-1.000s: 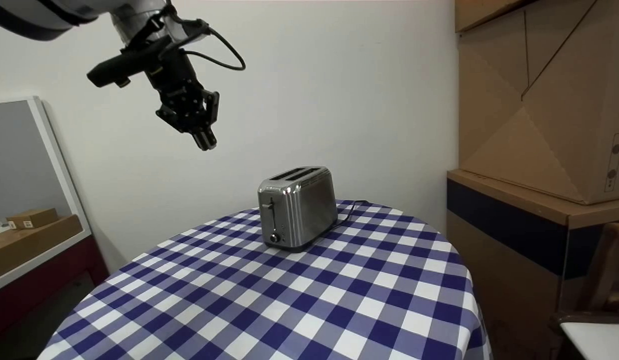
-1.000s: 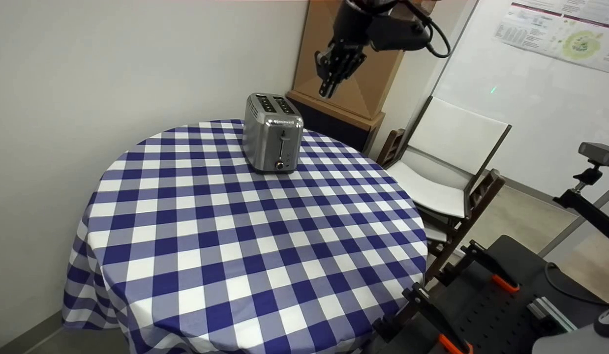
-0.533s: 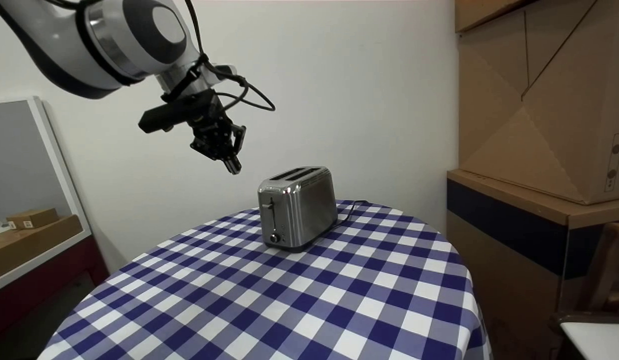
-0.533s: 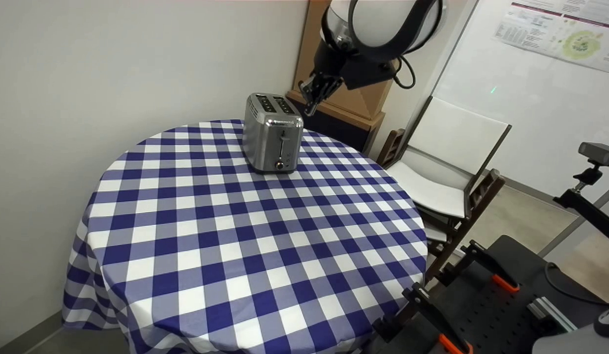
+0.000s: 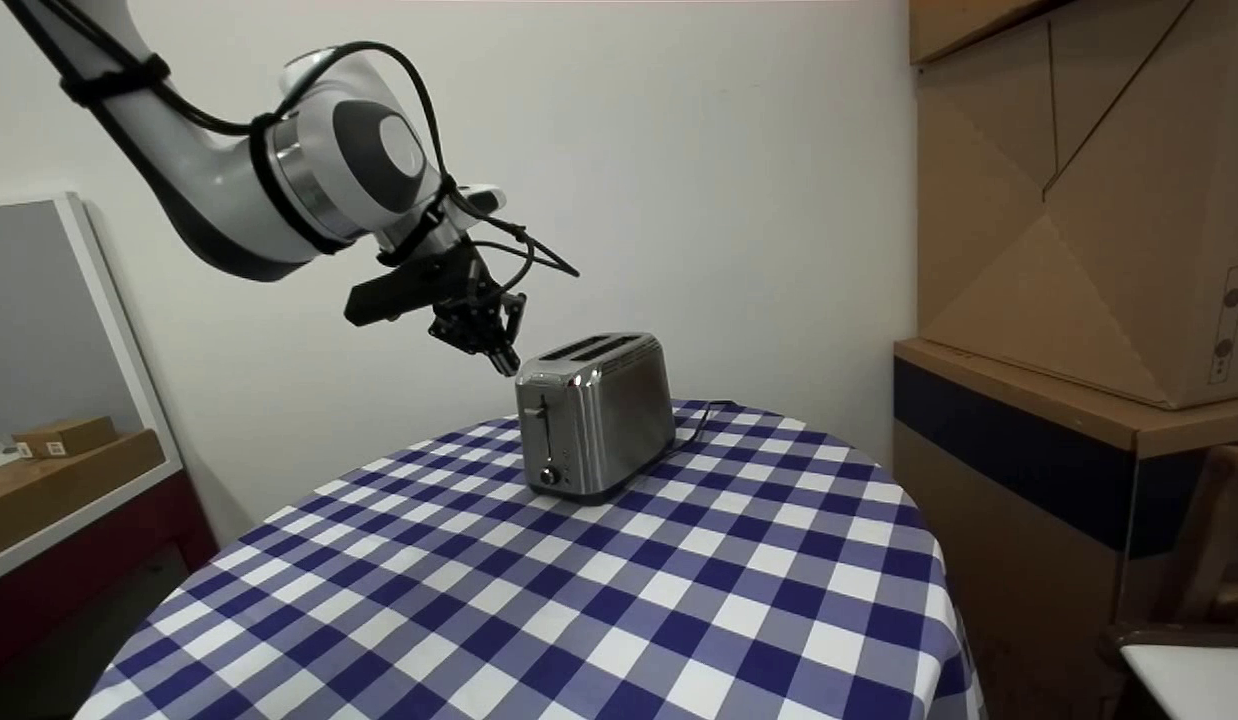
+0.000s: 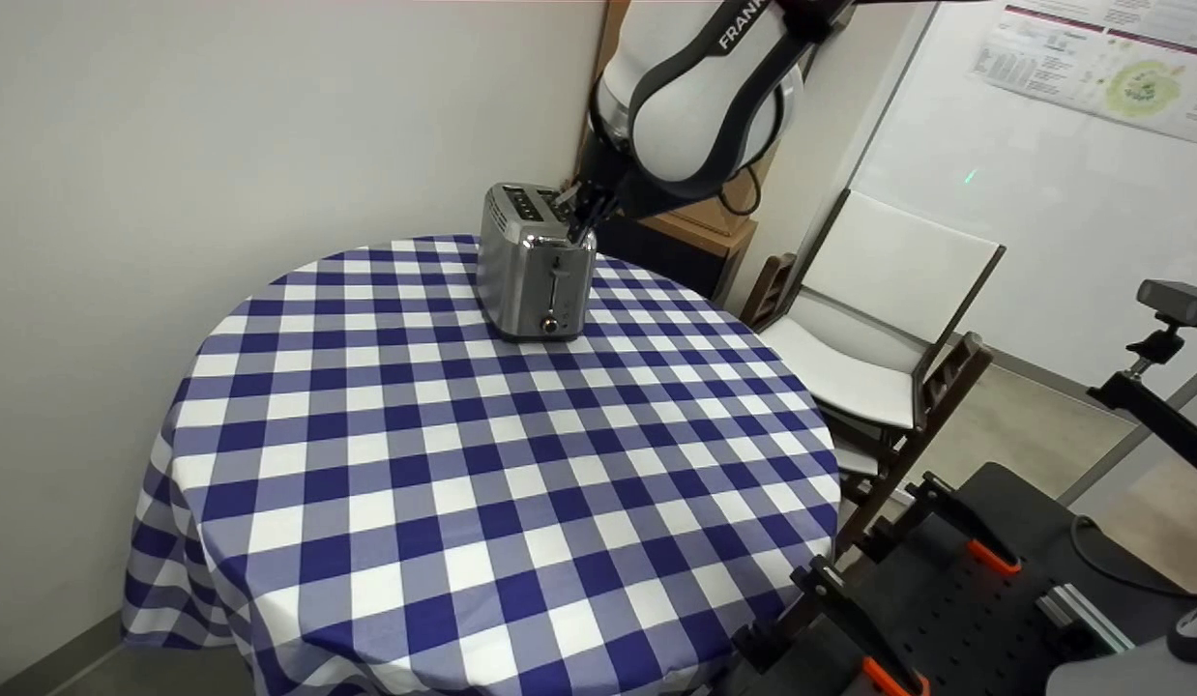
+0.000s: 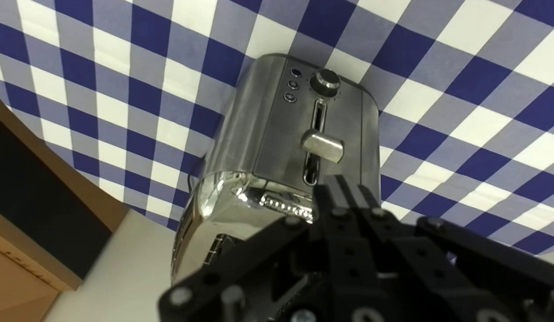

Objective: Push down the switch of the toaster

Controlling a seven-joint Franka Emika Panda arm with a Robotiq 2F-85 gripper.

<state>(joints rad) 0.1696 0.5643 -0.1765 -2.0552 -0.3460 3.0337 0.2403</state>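
Toaster [image 5: 627, 425] stood upright on worktop [image 5: 599, 570]. Hand [image 7: 347, 190], narrow and holding nothing, was near the top of its front [image 6: 534, 290]; the switch [image 7: 322, 146] lay below the hand, apart, its slot [image 7: 319, 115] running vertically. Judged next: line up, then press straight down.

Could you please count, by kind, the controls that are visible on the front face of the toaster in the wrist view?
Switch lever: 1
Round knob: 1
Small round buttons: 3
Total: 5
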